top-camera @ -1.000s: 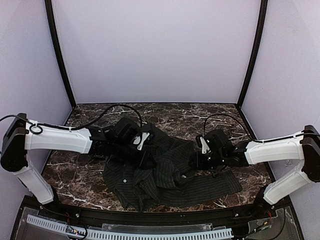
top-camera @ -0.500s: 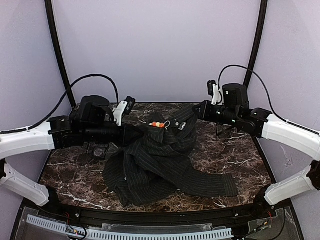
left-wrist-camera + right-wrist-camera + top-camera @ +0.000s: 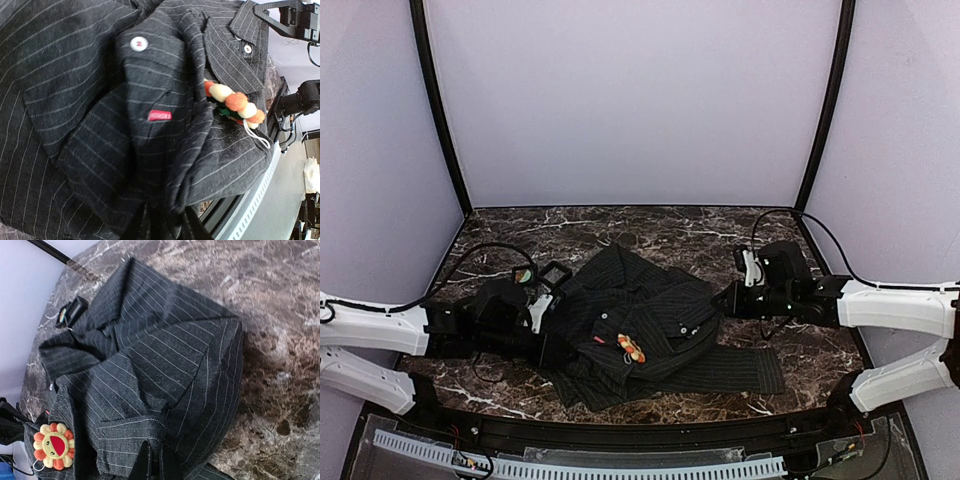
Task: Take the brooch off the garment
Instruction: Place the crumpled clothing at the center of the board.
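At the left of the overhead view, the left gripper (image 3: 552, 340) lies low over the dark marble table (image 3: 650, 225). Its tip is against the left edge of the crumpled black pinstriped shirt (image 3: 650, 310). Its wrist view is filled with cloth that gathers toward the bottom centre. The jaws are lost in the dark fabric there, so I cannot tell whether they grip. A white button (image 3: 138, 43) and a small red label (image 3: 160, 115) show on the cloth. The flower brooch (image 3: 632, 347) sits on a fold in the lower middle of the shirt, right of that gripper. The left wrist view shows it edge-on at centre right, orange and white beads over green. The right wrist view shows it face-on at lower left. At the right, the right gripper (image 3: 725, 300) meets the shirt's right edge, its jaws closed tight on a pinch of cloth.
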`<control>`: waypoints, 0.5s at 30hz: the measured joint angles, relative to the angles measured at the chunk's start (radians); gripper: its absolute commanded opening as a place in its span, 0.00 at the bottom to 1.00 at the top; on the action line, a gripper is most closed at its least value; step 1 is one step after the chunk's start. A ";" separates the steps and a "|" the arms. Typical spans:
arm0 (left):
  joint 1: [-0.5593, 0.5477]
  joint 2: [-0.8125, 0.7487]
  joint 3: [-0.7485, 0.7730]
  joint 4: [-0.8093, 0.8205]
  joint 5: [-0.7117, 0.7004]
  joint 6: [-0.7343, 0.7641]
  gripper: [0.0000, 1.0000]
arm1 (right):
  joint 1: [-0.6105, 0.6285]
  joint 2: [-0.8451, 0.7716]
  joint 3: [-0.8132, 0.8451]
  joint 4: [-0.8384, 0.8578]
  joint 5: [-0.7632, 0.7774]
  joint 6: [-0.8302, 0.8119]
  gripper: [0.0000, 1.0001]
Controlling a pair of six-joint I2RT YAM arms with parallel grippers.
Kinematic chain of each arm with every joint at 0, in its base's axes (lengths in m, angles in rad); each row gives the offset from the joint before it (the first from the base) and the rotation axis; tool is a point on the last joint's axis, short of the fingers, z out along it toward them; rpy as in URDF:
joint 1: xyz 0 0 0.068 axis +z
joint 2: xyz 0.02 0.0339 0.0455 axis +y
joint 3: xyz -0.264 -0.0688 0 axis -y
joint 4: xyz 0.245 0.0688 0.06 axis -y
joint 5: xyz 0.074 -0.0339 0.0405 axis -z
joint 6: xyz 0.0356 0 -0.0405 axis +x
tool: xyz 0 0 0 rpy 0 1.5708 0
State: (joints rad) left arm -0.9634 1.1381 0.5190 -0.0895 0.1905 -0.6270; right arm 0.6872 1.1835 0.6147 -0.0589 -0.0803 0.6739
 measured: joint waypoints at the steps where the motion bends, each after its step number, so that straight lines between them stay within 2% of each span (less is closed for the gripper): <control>1: 0.000 -0.009 -0.014 -0.003 0.003 -0.012 0.30 | 0.000 0.002 -0.016 -0.006 -0.006 0.003 0.00; 2: -0.001 -0.024 -0.027 -0.008 0.005 -0.028 0.33 | 0.000 0.002 -0.027 -0.013 -0.010 0.008 0.07; 4: -0.001 -0.063 -0.032 -0.023 0.006 -0.047 0.44 | 0.000 0.002 -0.028 -0.018 -0.013 0.003 0.44; 5: -0.001 -0.085 -0.032 -0.028 0.005 -0.051 0.51 | 0.000 0.001 -0.023 -0.021 -0.013 0.000 0.57; 6: -0.001 -0.108 -0.031 -0.036 0.002 -0.057 0.55 | 0.000 0.000 -0.016 -0.029 -0.011 -0.008 0.64; 7: -0.002 -0.127 -0.030 -0.047 -0.004 -0.057 0.63 | 0.000 -0.001 -0.004 -0.043 -0.007 -0.018 0.69; 10: -0.002 -0.178 -0.018 -0.084 -0.024 -0.061 0.74 | 0.006 -0.019 0.029 -0.085 0.021 -0.051 0.78; 11: -0.002 -0.185 -0.007 -0.096 -0.029 -0.060 0.78 | 0.013 -0.034 0.045 -0.104 0.042 -0.071 0.79; 15: -0.002 -0.187 0.047 -0.108 -0.046 -0.060 0.82 | 0.066 -0.098 0.090 -0.138 0.097 -0.098 0.77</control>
State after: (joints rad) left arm -0.9653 0.9508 0.5659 -0.1978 0.1444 -0.6872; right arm 0.7528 1.0855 0.7048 -0.1967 0.0166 0.5762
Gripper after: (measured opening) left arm 0.795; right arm 0.784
